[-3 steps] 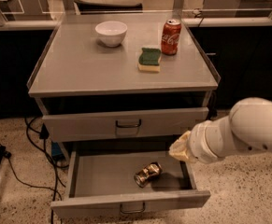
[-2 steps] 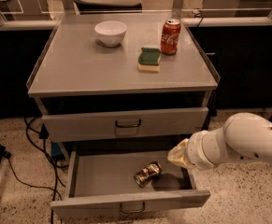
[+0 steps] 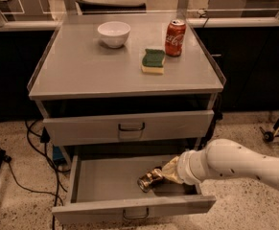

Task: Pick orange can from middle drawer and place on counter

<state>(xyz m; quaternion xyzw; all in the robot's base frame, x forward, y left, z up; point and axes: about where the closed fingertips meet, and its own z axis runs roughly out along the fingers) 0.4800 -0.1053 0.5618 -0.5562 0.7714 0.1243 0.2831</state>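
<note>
While tool (image 3: 164,172) at orange can (image 3: 148,179) in drawer (image 3: 105,177), red can (image 3: 175,37) reads Coca-Cola

Light was warm, dim, from overhead; counter (image 3: 81,71) evenly lit, soft sheen. Shadow filled middle drawer (image 3: 105,181) (gripper (image 3: 162,175) there, at orange can (image 3: 147,181)); faint glint on can, probably ceiling lamp.

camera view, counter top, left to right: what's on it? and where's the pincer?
white bowl → green sponge → red Coca-Cola can. The pincer is lower down, inside the open middle drawer, at the orange can.
</note>
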